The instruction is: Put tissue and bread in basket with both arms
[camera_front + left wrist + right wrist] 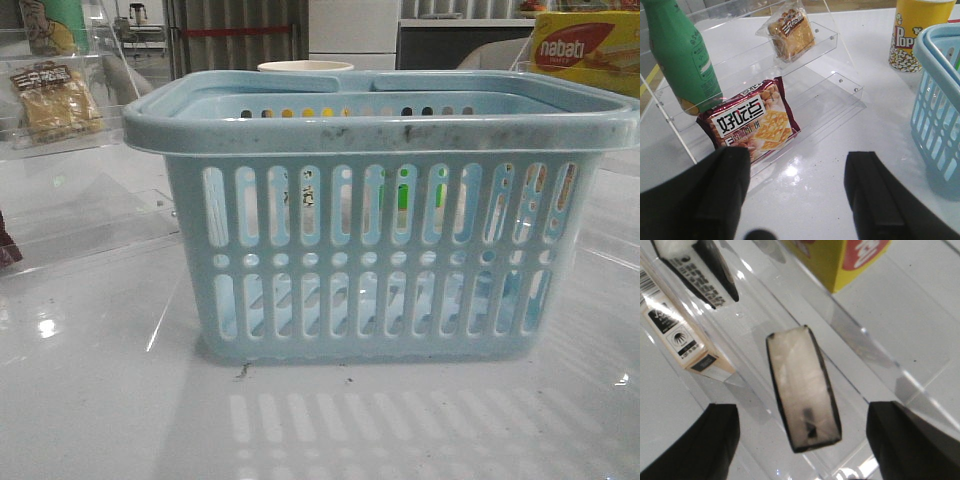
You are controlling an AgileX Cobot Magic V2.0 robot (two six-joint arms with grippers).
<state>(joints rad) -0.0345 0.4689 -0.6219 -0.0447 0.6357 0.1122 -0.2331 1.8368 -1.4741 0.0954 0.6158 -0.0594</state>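
Bread (791,31), a clear packet of tan pieces with a dark label band, leans on the upper step of a clear acrylic stand (840,82), well beyond the left gripper (800,195), whose two black fingers (722,192) are spread wide with nothing between them. On the stand's lower step, just ahead of that gripper's left finger, rests a maroon cracker packet (752,122), with a green bottle (680,55) standing beside it. A yellow popcorn cup (915,32) stands on the white table (810,185) near the light-blue basket (940,125).

Tissue (804,387), a narrow pack with a dark rim and a pale glossy face, lies on a clear shelf (880,345) directly ahead of the right gripper (802,450), lined up with the gap between its parted, empty fingers (905,445) and apart from both. A tan carton (677,337) sits to one side of it, a yellow box (840,257) farther off.

From the front, the basket stands in the middle of the table, the bread on the stand at its left rear and a yellow-red "nabati" box (585,50) at its right rear; a pale cup rim (305,67) shows just behind it.
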